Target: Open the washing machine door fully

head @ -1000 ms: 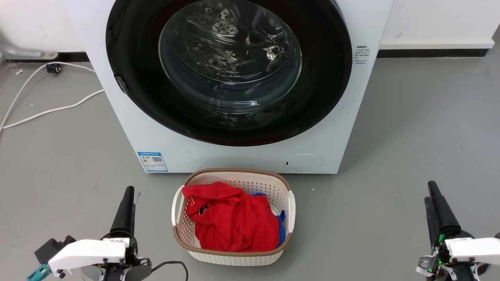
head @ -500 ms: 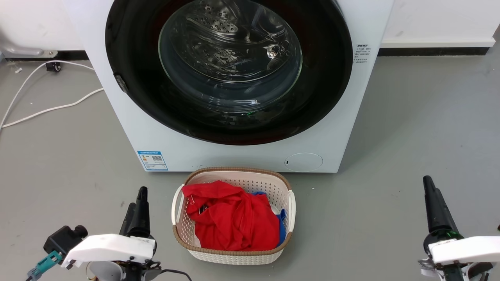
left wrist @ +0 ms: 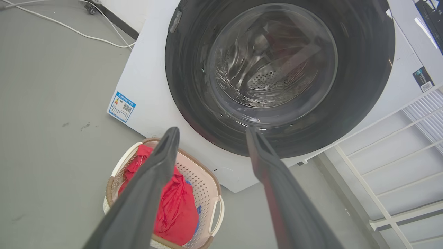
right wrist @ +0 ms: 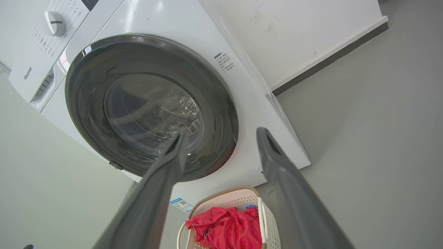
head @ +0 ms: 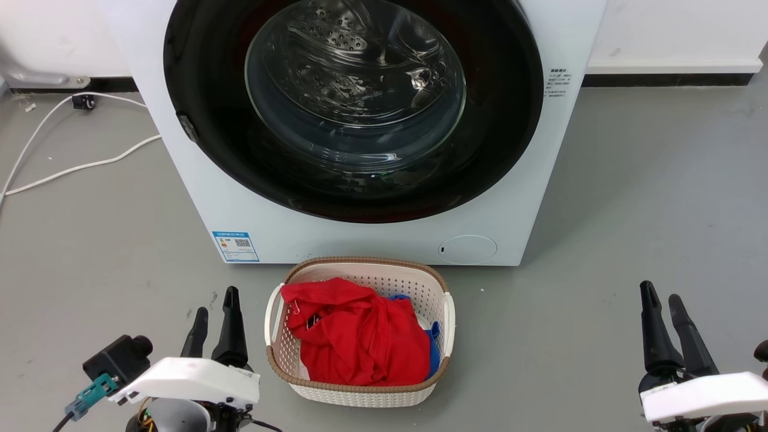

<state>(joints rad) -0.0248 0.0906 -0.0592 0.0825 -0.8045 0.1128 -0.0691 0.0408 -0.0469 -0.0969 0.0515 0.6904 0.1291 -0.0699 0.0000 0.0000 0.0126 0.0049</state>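
Left claw [head: 216, 300], right claw [head: 660, 290] gape empty over floor [head: 630, 180] before washing machine door [head: 354, 108].

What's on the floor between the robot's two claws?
In the head view, a cream laundry basket of red clothing sits between the left gripper and the right gripper.

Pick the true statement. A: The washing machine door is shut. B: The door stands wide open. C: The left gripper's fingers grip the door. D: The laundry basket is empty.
A: the washing machine door lies flush on the washing machine, with the left gripper and right gripper open, short of it.
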